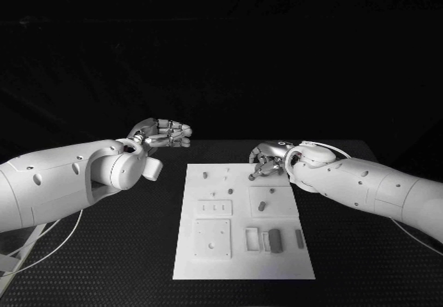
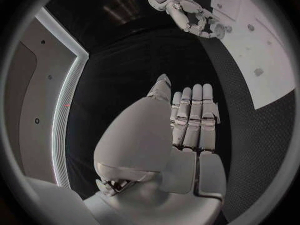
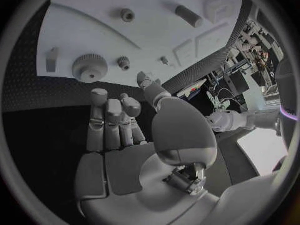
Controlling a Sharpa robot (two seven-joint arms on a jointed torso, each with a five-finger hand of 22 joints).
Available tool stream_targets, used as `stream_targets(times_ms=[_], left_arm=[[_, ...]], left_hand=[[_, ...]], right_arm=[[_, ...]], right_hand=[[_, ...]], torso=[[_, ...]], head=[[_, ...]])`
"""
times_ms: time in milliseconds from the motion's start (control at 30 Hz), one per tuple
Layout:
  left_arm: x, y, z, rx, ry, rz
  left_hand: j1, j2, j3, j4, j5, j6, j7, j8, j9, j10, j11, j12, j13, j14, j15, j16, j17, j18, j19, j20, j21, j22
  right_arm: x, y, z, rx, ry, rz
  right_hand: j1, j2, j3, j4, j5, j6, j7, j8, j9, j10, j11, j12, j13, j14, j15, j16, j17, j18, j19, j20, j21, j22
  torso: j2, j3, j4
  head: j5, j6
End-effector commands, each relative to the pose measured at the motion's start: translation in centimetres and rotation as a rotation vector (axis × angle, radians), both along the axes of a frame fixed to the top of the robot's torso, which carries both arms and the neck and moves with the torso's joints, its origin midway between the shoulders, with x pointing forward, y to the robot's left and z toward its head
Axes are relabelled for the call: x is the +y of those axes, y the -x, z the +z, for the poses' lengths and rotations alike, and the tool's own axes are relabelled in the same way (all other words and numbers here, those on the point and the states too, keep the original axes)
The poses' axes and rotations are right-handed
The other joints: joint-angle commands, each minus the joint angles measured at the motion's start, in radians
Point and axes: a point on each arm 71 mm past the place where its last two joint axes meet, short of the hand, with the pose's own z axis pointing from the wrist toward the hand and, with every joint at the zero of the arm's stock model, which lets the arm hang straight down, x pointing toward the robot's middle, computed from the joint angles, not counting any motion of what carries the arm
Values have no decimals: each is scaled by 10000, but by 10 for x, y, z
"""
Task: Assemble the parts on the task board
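Parts for the assembly sit on the white task board [image 1: 244, 220], which lies in the lower middle of the head view on the black table [image 1: 111, 256]. In the board's lower right quarter a dark grey rectangular block [image 1: 274, 240] stands between a pale slot on its left and a thin grey bar [image 1: 299, 238] on its right. A square plate [image 1: 212, 238] with small holes occupies the lower left of the board, and above it, near the board's centre, a smaller panel has three small slots. Small studs dot the board's upper left.

In the right wrist view a toothed gear [image 3: 90, 67] rests on the board, with a smaller gear [image 3: 124, 62] just beside it, a round nut-like piece [image 3: 127, 14] further off and a grey cylinder [image 3: 188, 16] lying on its side.

The right hand [image 1: 267, 160] hovers at the board's upper right corner in the head view; its own wrist camera shows the fingers [image 3: 112, 122] bent side by side, the thumb apart, nothing held.

The left hand [image 1: 164, 133] is in the upper left of the head view, well clear of the board over bare table. Its wrist camera shows the fingers [image 2: 195, 116] straight and together, the palm empty.
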Motion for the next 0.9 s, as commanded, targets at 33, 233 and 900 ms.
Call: stream_targets(times_ms=[33, 233, 900], left_arm=[[-3, 0, 2, -158, 50, -149], [1, -1, 1, -155, 12, -56], [3, -1, 1, -137, 7, -41]], left_hand=[[-134, 1, -54, -3, -46, 16, 36, -36, -14, 7, 37, -63, -15, -41, 23, -39, 9, -67, 6, 39, -48, -17], [-168, -18, -67, -6, -44, -18, 82, -73, -40, -4, 46, -98, -28, -34, 22, -64, 23, -65, 12, 37, -60, -20], [-176, -21, -66, -12, -45, -24, 92, -89, -56, 2, 48, -120, -34, -41, 26, -93, 33, -66, 8, 39, -75, -25]], right_arm=[[-2, 1, -5, 39, 575, 69], [1, 2, -7, 36, 758, 112], [-2, 3, -12, 49, 892, 112]], right_hand=[[-77, -8, 85, -6, -8, 35, 53, -39, -19, -13, -14, 76, 23, 23, 38, 93, 33, 145, -18, -85, 90, 256], [-33, -51, 117, -9, -7, 51, 54, -63, -28, 43, -13, 164, 58, 46, 39, 195, 82, 145, -28, -117, 225, 252], [-28, 10, 191, -8, -7, 82, 23, -115, -53, 207, -38, 372, 124, 383, 20, 593, 520, 145, 18, -197, 549, 246]], torso=[[107, -44, 53], [211, -63, 79], [408, -49, 128]], head=[[9, 14], [-23, 57], [-141, 149]])
